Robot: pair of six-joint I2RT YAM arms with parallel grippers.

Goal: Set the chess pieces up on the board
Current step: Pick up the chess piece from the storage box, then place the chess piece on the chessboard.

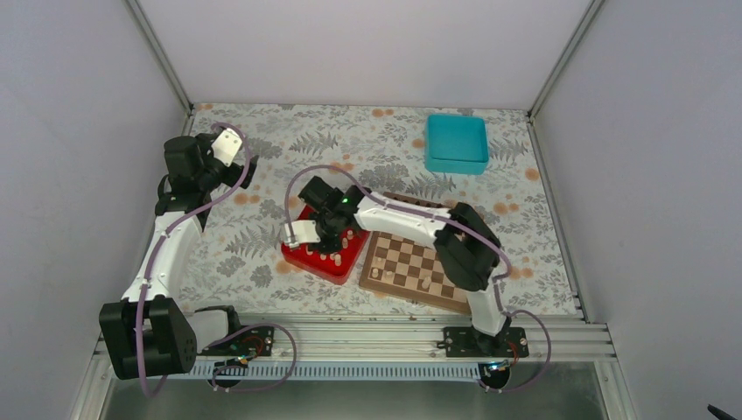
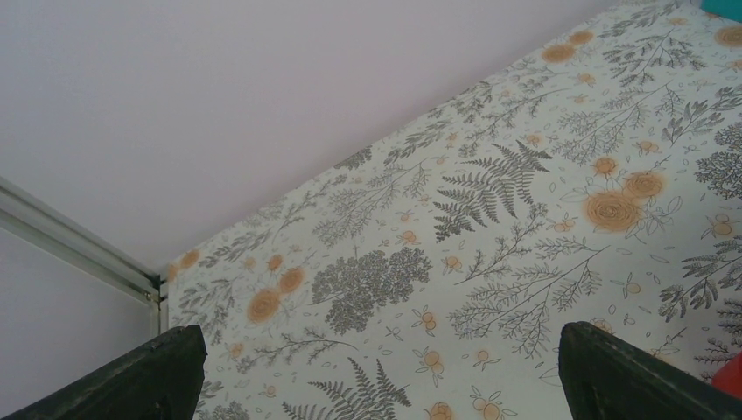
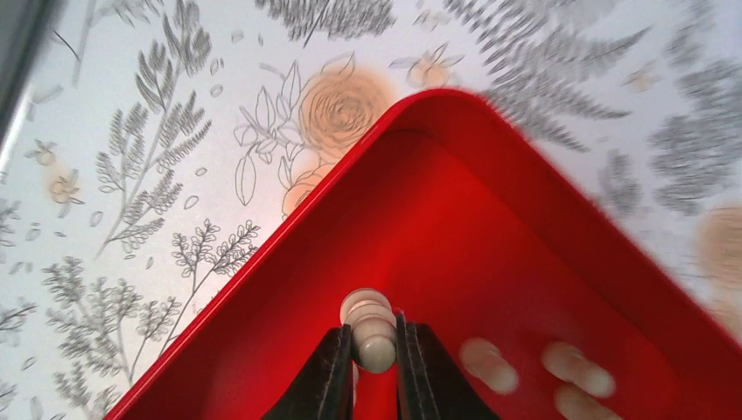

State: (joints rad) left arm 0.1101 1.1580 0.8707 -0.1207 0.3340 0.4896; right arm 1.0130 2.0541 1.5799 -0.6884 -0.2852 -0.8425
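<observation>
Where the right arm reaches left over the red tray, the right pincer is clamped on a cream piece, its two dark fingers pressing the piece's sides. The piece is held near a corner of the tray. Whether it touches the tray floor, I cannot tell. More cream pieces lie blurred in the tray to one side of it. The board sits on the desk just beside the tray, on its right, and a few more stand along the board's near row. The left pincer hangs well apart from both, over flowered cloth near the left wall, its fingers spread wide. A teal box rests at the far right of the desk.
</observation>
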